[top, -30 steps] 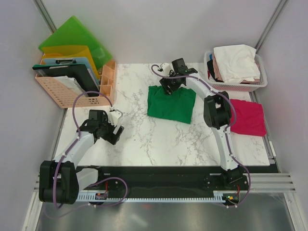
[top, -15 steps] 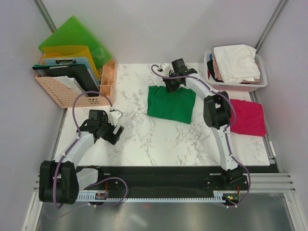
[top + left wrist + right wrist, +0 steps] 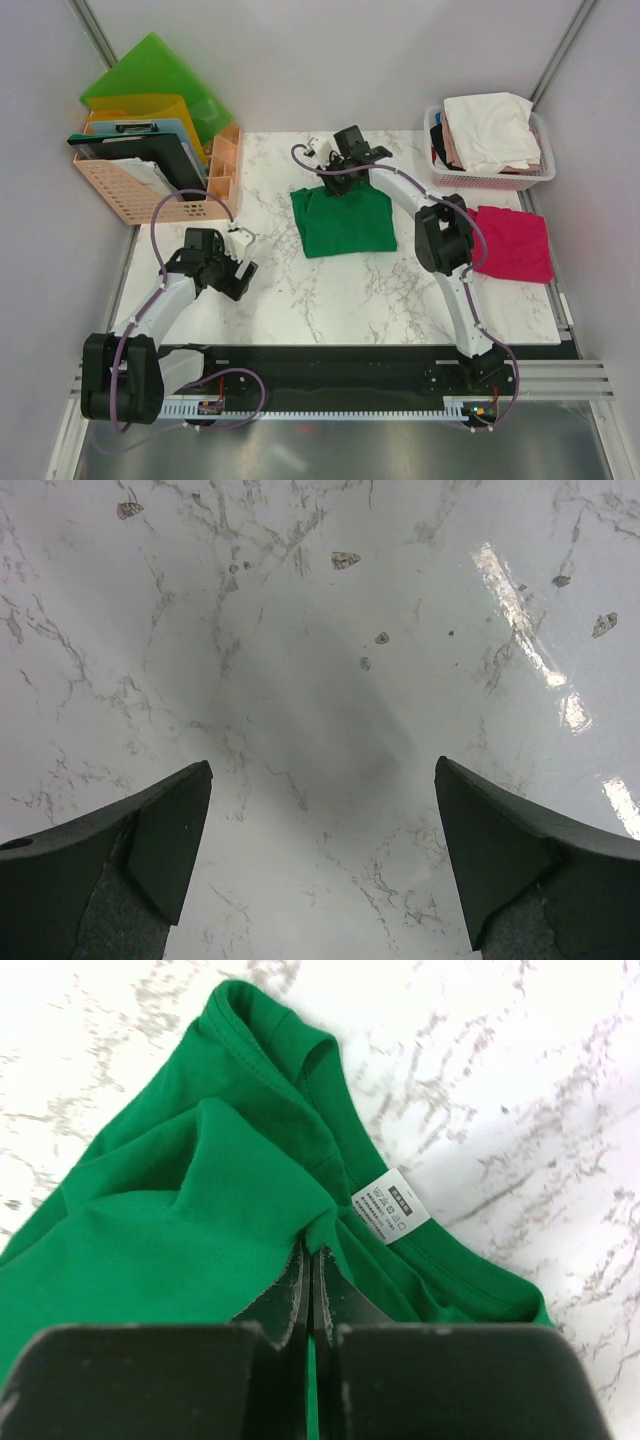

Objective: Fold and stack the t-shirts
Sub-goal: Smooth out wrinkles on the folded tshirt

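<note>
Left of the green t-shirt (image 3: 345,222), well apart from it, the left jaws hung spread wide over bare desk (image 3: 300,290), holding nothing. No change there from a second before.

At the green t-shirt's far edge the right jaws, open a second earlier, had closed flat on a pinch of cloth just beside the collar and its white care label (image 3: 390,1205). Since then the shirt had slid leftward over the desk and turned slightly, the cloth puckering toward the jaws.

Judgement: the grasp looked secure, and the shirt was probably being dragged to square it for a further fold. Stacking was not yet done.

Right of the green t-shirt, apart from it, the magenta t-shirt (image 3: 515,245) lay folded and unmoved. Directly behind it, the basket (image 3: 545,172) of white and pale tees was likewise untouched.
</note>
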`<state>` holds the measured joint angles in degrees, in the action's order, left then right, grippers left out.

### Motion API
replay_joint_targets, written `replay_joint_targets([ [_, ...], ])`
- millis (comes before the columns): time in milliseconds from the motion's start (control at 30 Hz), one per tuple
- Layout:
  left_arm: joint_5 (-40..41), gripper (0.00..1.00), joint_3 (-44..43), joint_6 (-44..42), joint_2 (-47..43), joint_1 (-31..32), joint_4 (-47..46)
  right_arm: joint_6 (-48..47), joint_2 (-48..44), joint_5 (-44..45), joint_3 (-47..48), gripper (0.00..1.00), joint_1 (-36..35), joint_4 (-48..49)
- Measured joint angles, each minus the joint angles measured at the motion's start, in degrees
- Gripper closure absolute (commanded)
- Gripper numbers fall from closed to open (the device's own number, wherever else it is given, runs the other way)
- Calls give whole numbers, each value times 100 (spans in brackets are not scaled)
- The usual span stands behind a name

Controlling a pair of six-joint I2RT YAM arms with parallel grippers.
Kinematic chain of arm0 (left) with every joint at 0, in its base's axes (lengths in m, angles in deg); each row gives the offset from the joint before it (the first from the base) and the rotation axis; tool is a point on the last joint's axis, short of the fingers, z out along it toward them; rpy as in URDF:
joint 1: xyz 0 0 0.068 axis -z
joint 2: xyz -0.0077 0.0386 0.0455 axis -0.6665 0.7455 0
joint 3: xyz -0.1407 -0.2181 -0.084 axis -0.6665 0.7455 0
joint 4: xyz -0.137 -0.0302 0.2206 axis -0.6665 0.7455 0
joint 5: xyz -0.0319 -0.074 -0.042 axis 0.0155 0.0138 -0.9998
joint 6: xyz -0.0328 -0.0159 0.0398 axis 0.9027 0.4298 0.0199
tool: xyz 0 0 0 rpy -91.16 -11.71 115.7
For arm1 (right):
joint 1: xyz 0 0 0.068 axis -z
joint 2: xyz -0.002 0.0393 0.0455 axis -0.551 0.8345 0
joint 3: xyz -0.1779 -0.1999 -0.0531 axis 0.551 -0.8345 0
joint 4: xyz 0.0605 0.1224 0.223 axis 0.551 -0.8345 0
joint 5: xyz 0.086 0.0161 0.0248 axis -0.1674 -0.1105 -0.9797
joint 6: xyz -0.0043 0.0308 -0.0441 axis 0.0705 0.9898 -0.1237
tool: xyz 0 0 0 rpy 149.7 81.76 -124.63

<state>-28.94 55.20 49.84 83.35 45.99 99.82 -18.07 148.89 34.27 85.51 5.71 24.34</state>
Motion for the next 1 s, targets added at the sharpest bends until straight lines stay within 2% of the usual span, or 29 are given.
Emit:
replay_joint_targets([
  [33, 0, 0, 0, 0, 4, 0, 0, -9, -17, 2, 0, 84, -37, 4],
  [67, 0, 0, 0, 0, 9, 0, 0, -17, -39, 7, 0, 67, -72, 7],
  [100, 0, 0, 0, 0, 9, 0, 0, -7, -48, 17, 0, 35, -98, 11],
  [200, 0, 0, 0, 0, 9, 0, 2, -50, -52, 140, 0, 6, -120, 44],
  [333, 0, 0, 0, 0, 9, 0, 2, -33, -201, 470, -297, 2, -50, 203],
  [600, -13, 0, 0, 0, 15, 2, 7, 804, -1812, 927, -2129, 2, 605, 691],
  [633, -48, 0, -7, 0, 24, 2, 17, 870, -2046, 946, -2273, 3, 684, 695],
  [667, -105, 0, -20, 0, 42, 2, 39, 916, -2277, 929, -2424, 12, 734, 728],
  [700, -153, 0, -50, 2, 66, 2, 70, 940, -2485, 876, -2577, 11, 752, 752],
  [767, -254, 0, -142, 17, 120, 2, 133, 979, -2839, 754, -2933, 2, 713, 841],
  [1000, -339, 0, -693, 105, -245, 7, 173, 872, -2863, 833, -3495, 2, 192, 758],
])
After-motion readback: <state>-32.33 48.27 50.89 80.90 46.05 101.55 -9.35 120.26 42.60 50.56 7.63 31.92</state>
